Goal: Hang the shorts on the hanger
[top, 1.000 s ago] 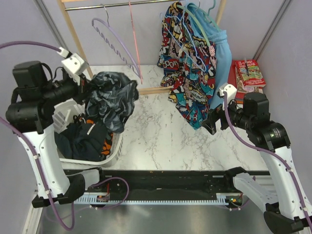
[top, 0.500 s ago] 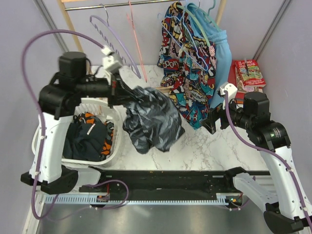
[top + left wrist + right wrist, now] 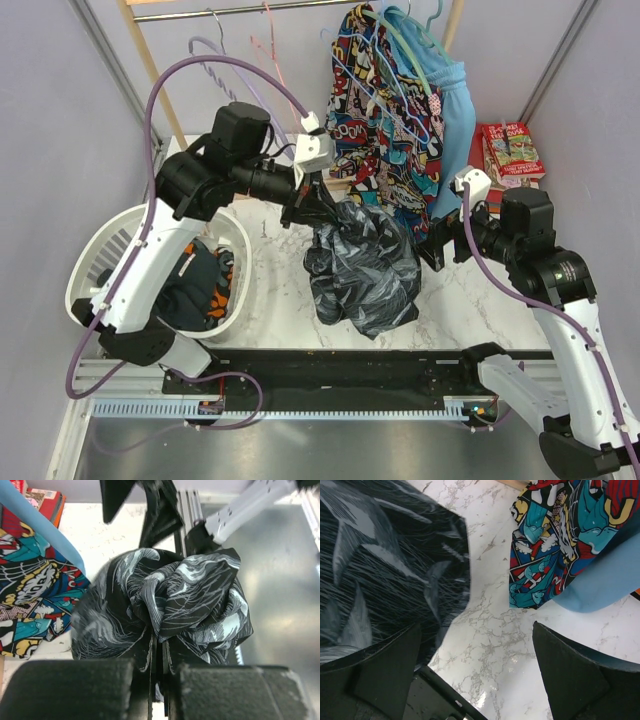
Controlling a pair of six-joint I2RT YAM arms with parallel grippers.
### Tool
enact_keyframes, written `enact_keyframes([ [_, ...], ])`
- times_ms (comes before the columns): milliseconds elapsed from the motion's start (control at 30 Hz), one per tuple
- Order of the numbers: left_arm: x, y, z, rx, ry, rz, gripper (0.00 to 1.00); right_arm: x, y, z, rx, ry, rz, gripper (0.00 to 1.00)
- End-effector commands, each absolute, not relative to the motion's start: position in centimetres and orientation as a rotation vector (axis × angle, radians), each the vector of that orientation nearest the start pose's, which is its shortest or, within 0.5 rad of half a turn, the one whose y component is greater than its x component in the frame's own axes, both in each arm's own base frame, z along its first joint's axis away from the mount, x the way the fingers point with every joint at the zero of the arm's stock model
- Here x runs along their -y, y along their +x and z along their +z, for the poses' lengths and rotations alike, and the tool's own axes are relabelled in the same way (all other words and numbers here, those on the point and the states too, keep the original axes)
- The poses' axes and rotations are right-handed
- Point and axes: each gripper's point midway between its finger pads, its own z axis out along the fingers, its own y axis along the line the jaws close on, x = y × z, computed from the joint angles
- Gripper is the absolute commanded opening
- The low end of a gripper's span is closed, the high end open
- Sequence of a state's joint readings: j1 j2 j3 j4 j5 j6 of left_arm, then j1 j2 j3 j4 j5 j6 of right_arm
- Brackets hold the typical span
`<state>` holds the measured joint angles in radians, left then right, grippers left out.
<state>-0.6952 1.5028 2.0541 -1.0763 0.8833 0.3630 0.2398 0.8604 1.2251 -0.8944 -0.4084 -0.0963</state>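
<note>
Dark navy-black fabric with a grey leaf print, the shorts hang bunched from the left gripper, which is closed tight on a fold at their upper edge. In the left wrist view, the two pads are pressed almost together with cloth pinched between them. The bundle hangs over the middle of the marble table, and whether its lower edge touches the surface cannot be told. It sits just beside the lower hem of the comic-print garment. The right gripper stands near the right side of the shorts with its jaws wide apart and nothing between them. The pale wire hanger appears to hang from the rail across the comic-print garment, above the shorts and apart from them. A white laundry basket holding dark clothes stands at the left table edge.
</note>
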Motion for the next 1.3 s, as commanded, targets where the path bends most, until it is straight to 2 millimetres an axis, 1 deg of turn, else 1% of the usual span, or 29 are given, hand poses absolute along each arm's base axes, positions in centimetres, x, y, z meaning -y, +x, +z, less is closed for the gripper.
enact_keyframes([
  [0,28.8,15.1,39.3,-1.273,1.669,-1.052,0.02,-11.6,21.8,30.3,-2.004,-0.587,0.485,0.98],
  [33,27.8,15.6,35.6,-1.325,1.718,-1.022,0.02,-11.7,21.6,30.1,-2.007,-0.601,0.485,0.98],
  [67,26.6,15.4,33.7,-1.377,1.738,-1.004,0.02,-11.6,21.4,29.5,-2.028,-0.618,0.486,0.98],
  [100,25.0,15.5,32.5,-1.404,1.744,-0.927,0.02,-11.6,21.4,29.0,-2.037,-0.646,0.479,0.98],
  [133,23.4,16.2,28.6,-1.516,1.760,-0.892,0.05,-11.6,21.3,28.5,-2.048,-0.664,0.481,0.98],
  [167,22.1,16.4,26.6,-1.582,1.777,-0.848,0.09,-11.9,21.2,27.8,-2.066,-0.690,0.503,0.98],
  [200,20.3,16.9,24.4,-1.653,1.816,-0.753,0.20,-12.0,21.1,27.1,-2.075,-0.722,0.508,0.98],
  [233,18.4,16.8,21.6,-1.708,1.864,-0.725,0.25,-12.2,21.0,26.7,-2.084,-0.744,0.526,0.98],
  [300,16.1,16.9,19.4,-1.788,1.896,-0.658,0.39,-12.8,20.9,25.6,-2.117,-0.780,0.572,0.98],
  [333,15.2,16.9,18.7,-1.797,1.905,-0.631,0.40,-12.9,21.0,25.1,-2.128,-0.788,0.580,0.98],
  [367,15.0,16.9,18.6,-1.786,1.915,-0.608,0.42,-13.1,21.0,24.9,-2.130,-0.796,0.599,0.98],
  [400,15.0,17.0,18.7,-1.766,1.918,-0.594,0.65,-13.2,20.9,24.3,-2.142,-0.794,0.611,0.97],
  [467,15.8,17.5,19.6,-1.720,1.897,-0.585,0.88,-13.5,21.3,23.7,-2.147,-0.781,0.631,0.96],
  [500,16.3,17.8,19.9,-1.714,1.888,-0.586,0.95,-13.7,21.4,23.6,-2.145,-0.778,0.635,0.96],
  [533,17.5,18.0,20.4,-1.695,1.881,-0.589,0.97,-13.8,21.7,23.5,-2.142,-0.773,0.638,0.96],
  [600,18.7,18.4,19.5,-1.723,1.900,-0.572,0.98,-13.9,21.8,23.1,-2.151,-0.763,0.653,0.96],
  [633,20.7,18.6,19.4,-1.713,1.874,-0.572,0.98,-13.9,21.9,23.0,-2.152,-0.763,0.653,0.95],
  [733,23.0,20.0,17.7,-1.766,1.834,-0.535,0.97,-13.9,21.8,22.7,-2.161,-0.754,0.652,0.95],
  [767,24.4,21.4,16.9,-1.764,1.823,-0.517,0.96,-13.8,21.8,22.6,-2.164,-0.748,0.650,0.95],
  [800,24.9,22.3,16.3,-1.774,1.825,-0.453,0.96,-13.7,21.8,22.7,-2.164,-0.745,0.644,0.95],
  [833,26.0,23.7,16.6,-1.773,1.773,-0.421,0.96,-13.6,21.9,22.8,-2.164,-0.738,0.630,0.96],
  [900,27.0,25.2,14.2,-1.842,1.797,-0.340,0.98,-13.4,21.8,22.9,-2.169,-0.725,0.623,0.96],
  [967,27.9,26.1,12.5,-1.858,1.820,-0.298,0.99,-13.1,22.0,23.1,-2.170,-0.703,0.595,0.96],
  [1000,27.9,26.7,11.7,-1.872,1.820,-0.237,0.99,-12.9,22.0,23.2,-2.172,-0.691,0.586,0.97],
  [1033,28.0,27.2,9.9,-1.908,1.839,-0.216,0.99,-12.9,22.0,23.4,-2.173,-0.673,0.585,0.97],
  [1133,28.4,28.4,7.5,-1.969,1.844,-0.160,0.99,-12.5,22.1,23.8,-2.169,-0.635,0.563,0.98],
  [1200,28.6,28.5,6.6,-1.998,1.873,-0.160,0.92,-12.3,22.3,23.9,-2.171,-0.607,0.546,0.98],
  [1233,28.5,28.0,5.3,-2.038,1.914,-0.181,0.85,-12.3,22.3,24.0,-2.175,-0.593,0.546,0.98],
  [1267,28.9,27.3,5.1,-2.056,1.936,-0.245,0.61,-12.2,22.5,24.1,-2.174,-0.583,0.541,0.98],
])
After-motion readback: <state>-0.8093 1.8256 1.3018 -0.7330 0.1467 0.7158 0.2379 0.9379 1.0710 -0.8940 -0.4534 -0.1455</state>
